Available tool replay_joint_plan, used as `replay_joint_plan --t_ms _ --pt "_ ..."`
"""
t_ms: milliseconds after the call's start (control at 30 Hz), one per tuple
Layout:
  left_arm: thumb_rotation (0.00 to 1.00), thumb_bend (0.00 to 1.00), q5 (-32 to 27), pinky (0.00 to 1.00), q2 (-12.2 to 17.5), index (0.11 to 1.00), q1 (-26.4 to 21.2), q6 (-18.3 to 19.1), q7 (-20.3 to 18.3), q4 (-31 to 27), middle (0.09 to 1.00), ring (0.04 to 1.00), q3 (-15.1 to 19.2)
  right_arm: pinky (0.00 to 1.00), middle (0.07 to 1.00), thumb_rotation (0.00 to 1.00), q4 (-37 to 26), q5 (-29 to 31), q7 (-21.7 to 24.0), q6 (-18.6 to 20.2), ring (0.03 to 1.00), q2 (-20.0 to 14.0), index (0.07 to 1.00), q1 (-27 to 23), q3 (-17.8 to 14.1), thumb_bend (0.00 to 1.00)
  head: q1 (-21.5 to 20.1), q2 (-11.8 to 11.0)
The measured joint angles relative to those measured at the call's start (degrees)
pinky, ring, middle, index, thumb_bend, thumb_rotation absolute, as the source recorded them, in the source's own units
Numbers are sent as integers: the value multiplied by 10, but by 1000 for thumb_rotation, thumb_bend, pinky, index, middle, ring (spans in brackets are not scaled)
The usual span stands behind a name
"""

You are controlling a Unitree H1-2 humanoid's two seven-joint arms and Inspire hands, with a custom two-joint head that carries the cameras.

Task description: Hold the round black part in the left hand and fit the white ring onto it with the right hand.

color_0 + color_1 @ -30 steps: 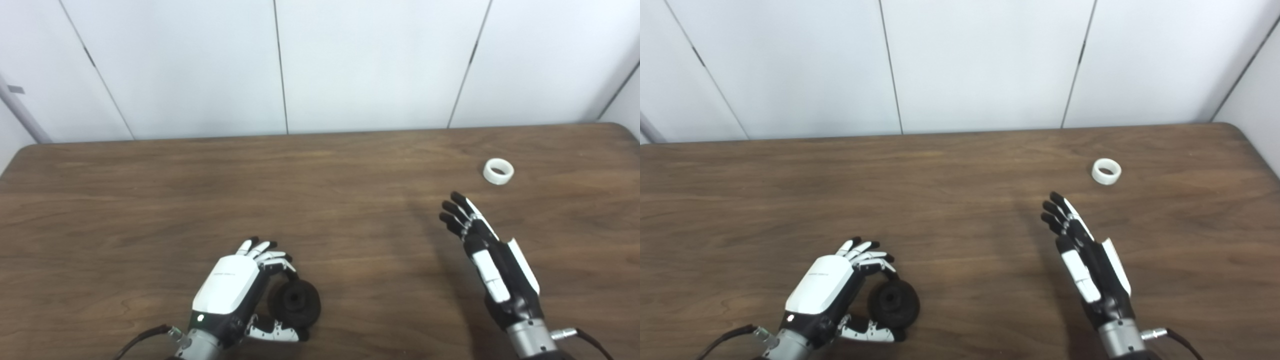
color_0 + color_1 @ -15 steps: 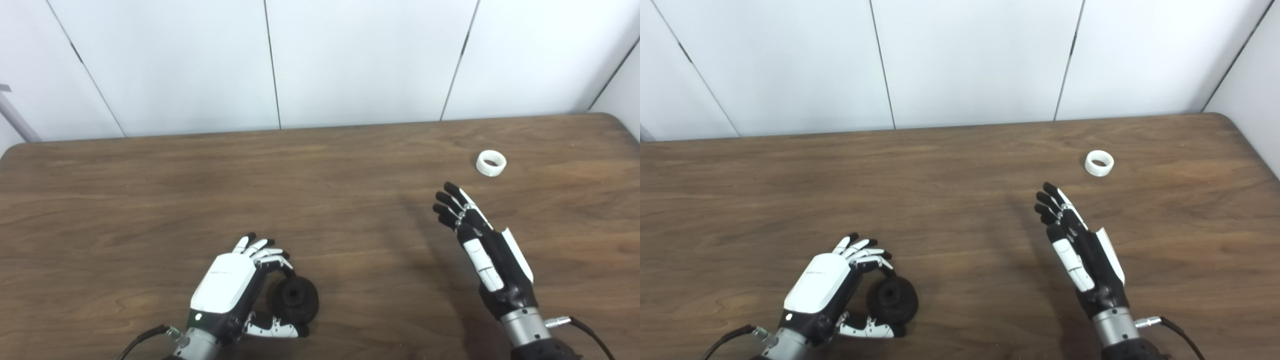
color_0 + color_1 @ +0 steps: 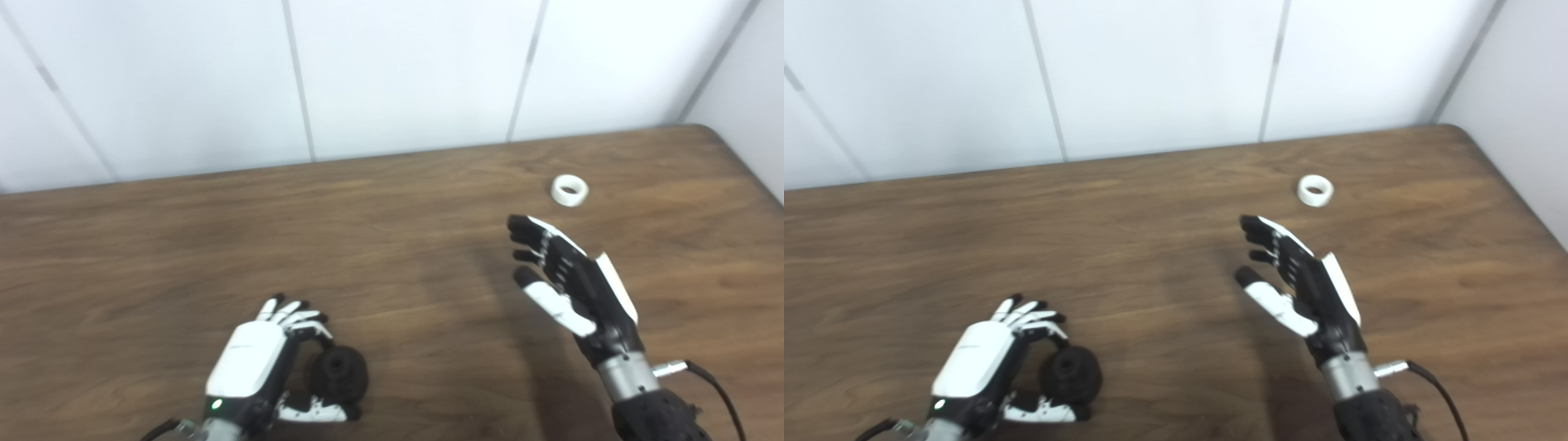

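While the small white plastic ring (image 3: 569,190) lies flat on the dark brown wooden table (image 3: 184,245) near its far right corner, its open centre facing up, the round black part (image 3: 338,373) sits low at the near edge, gripped by the left hand (image 3: 257,361). That part is a matt, thick disc with a rounded rim and a dark hole in the middle of the face turned toward the camera; it looks slightly blurred. The left hand's fingers (image 3: 300,318) curl over its top and the thumb presses along its underside, so the hand is closed on it. The right hand (image 3: 1304,288) hovers above the table, palm turned inward, fingers spread and holding nothing. Its black fingertips point past the left side of the ring and remain apart from it.
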Motion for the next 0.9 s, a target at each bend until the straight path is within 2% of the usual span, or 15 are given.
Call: replay_joint_plan --t_ms 100,167,300,400,467,567,633,733,900 --pt "48 522 -4 1000 6 485 0 -8 -1 1 788 891 9 804 839 409 -26 -28 -5 26 849 -1 799 0 -11 582 -18 4" --pt "47 522 -13 1000 14 485 0 -9 -3 1 785 888 18 864 859 294 -42 -29 -8 51 882 -4 790 -2 -21 622 -36 5" --pt "48 522 -20 1000 18 485 -1 -10 -5 1 781 885 22 877 857 228 -48 -36 -7 92 884 -7 779 -11 -26 664 -67 7" --pt "48 522 -23 1000 21 485 0 -12 -10 1 781 886 26 870 853 254 -51 -75 -7 108 879 -18 757 -27 -26 716 -77 8" --pt "48 522 -24 1000 25 485 -2 -12 -18 0 780 884 28 903 865 267 -51 -104 -4 125 900 -41 753 -35 -27 738 -83 9" --pt "47 521 -24 1000 28 486 -2 -12 -23 -1 779 881 32 885 862 263 -51 -138 4 157 891 -80 741 -45 -29 772 -91 6" --pt "47 521 -24 1000 28 485 -1 -13 -24 -1 778 877 34 879 865 255 -48 -161 6 163 892 -98 738 -59 -26 770 -92 4" --pt "47 521 -28 995 28 485 -1 -23 -24 -1 775 873 35 906 868 225 -39 -175 18 170 913 -116 732 -85 -21 774 -97 4" --pt "47 522 -30 993 29 485 2 -28 -24 -1 774 871 44 852 878 201 -20 -186 36 180 898 -130 737 -111 -17 783 -105 2"
